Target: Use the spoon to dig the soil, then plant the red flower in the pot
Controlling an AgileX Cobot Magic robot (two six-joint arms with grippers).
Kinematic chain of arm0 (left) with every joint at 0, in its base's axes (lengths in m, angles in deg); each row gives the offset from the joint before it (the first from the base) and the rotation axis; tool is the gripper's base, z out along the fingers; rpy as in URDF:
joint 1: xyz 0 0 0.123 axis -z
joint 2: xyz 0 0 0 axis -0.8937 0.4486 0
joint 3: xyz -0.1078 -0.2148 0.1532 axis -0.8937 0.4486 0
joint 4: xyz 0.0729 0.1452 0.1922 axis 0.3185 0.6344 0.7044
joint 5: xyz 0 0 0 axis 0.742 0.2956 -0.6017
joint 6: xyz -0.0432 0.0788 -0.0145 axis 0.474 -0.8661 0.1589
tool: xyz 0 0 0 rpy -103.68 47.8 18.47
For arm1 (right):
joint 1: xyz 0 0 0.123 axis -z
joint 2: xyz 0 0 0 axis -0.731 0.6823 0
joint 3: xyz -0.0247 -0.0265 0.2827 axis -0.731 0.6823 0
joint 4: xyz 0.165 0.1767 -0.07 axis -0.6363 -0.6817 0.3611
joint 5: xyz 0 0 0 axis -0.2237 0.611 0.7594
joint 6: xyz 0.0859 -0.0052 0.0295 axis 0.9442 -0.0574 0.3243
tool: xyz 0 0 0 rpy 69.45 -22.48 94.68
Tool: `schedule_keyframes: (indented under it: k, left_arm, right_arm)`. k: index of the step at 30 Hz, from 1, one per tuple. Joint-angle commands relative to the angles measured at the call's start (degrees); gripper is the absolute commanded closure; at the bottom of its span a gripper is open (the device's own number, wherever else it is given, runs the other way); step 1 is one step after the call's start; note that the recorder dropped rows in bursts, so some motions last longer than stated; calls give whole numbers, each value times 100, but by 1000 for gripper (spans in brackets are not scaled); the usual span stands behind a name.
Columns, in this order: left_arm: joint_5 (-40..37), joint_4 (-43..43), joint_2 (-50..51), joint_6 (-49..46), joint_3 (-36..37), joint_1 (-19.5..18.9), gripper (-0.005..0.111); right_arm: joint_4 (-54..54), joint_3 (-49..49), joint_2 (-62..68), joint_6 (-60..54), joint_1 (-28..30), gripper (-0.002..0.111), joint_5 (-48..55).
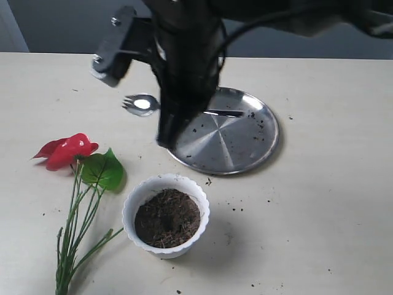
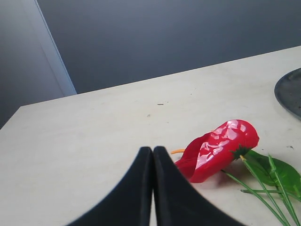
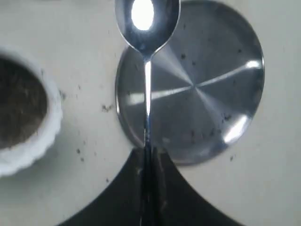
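The spoon (image 3: 147, 94) is held by its thin handle in my right gripper (image 3: 147, 153), which is shut on it. Its empty, shiny bowl (image 1: 140, 104) hangs over the table just left of the steel plate (image 1: 245, 144). The white scalloped pot (image 1: 131, 206) stands in front, filled with dark soil (image 1: 167, 217); its rim (image 3: 52, 125) shows in the right wrist view too. The red flower (image 1: 66, 150) lies flat on the table left of the pot, stems toward the front edge. My left gripper (image 2: 153, 149) is shut and empty, held well above the table.
The right arm (image 1: 184, 67) reaches across the middle and hides the plate's left rim. Soil crumbs (image 1: 236, 206) are scattered on the plate and on the table right of the pot. A grey wall runs behind the table's far edge.
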Motion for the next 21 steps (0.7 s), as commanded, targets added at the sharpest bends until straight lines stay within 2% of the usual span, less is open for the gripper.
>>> schedule_keyframes:
  k: [1,9,21]
  left_arm:
    - [44,-49,-24,28,11,9,106]
    - [44,-49,-24,28,11,9,106]
    - [44,-49,-24,28,11,9,106]
  right_arm:
    - [347,960,-773,-619,-94,109,-26]
    - [1288,1487,-1009,-1466,-720,109,-26]
    - [1435,1935,-914,-2346,-1354,109,-26]
